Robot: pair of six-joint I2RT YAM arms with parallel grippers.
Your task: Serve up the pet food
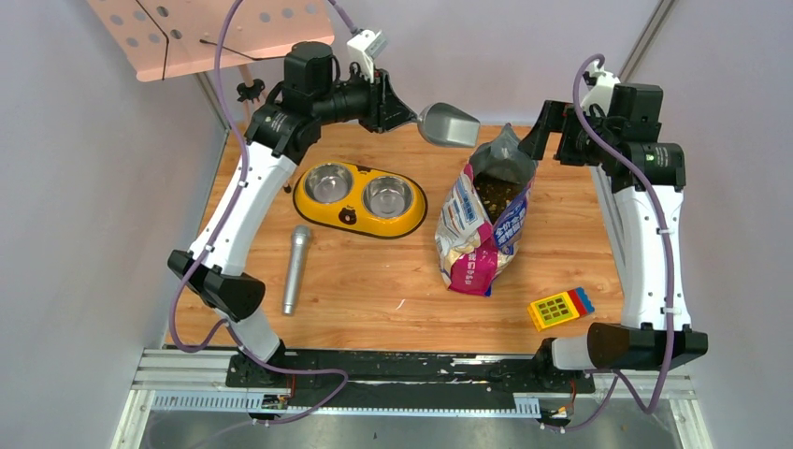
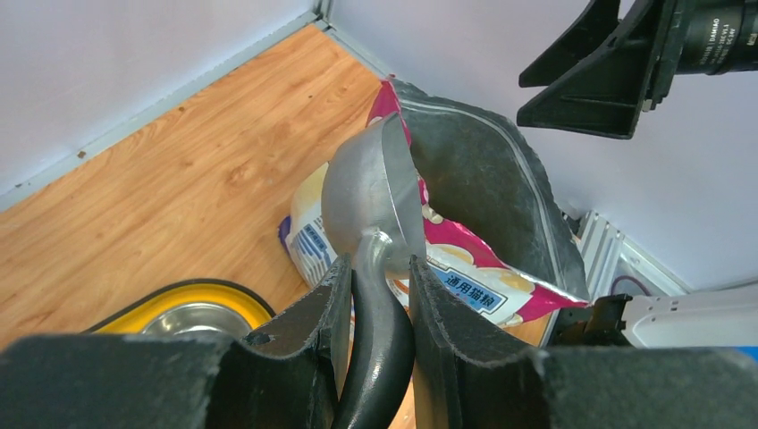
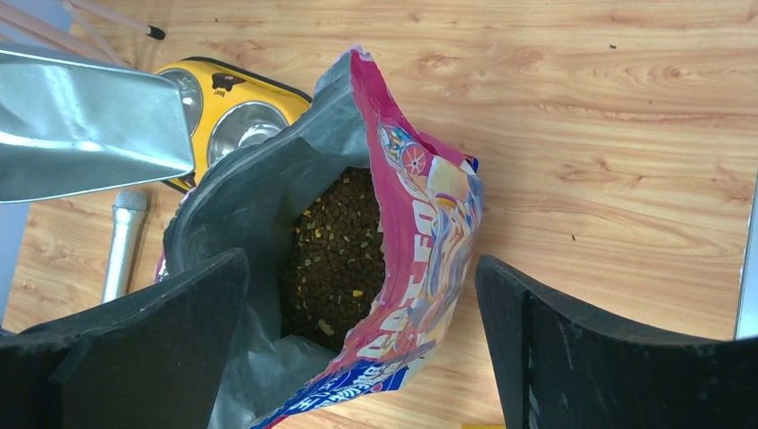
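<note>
The pet food [image 1: 496, 192] is dark brown kibble inside the open pink-blue cat food bag [image 1: 477, 238], which stands right of centre. It shows clearly in the right wrist view [image 3: 335, 255]. My left gripper [image 1: 397, 108] is shut on the black handle of the grey metal scoop [image 1: 449, 124] and holds it in the air just left of the bag's mouth. No kibble shows in the scoop. In the left wrist view my left gripper [image 2: 378, 268] clamps the handle below the scoop's bowl [image 2: 371, 192]. My right gripper [image 3: 362, 259] is open above the bag's mouth [image 3: 429, 232], gripping nothing.
The yellow double-bowl feeder [image 1: 355, 217] lies left of the bag, both steel bowls bare. A silver microphone [image 1: 296, 268] lies in front of it. A yellow toy block [image 1: 559, 307] sits at the front right. A pink pegboard [image 1: 206, 33] hangs over the back left. Walls close in on three sides.
</note>
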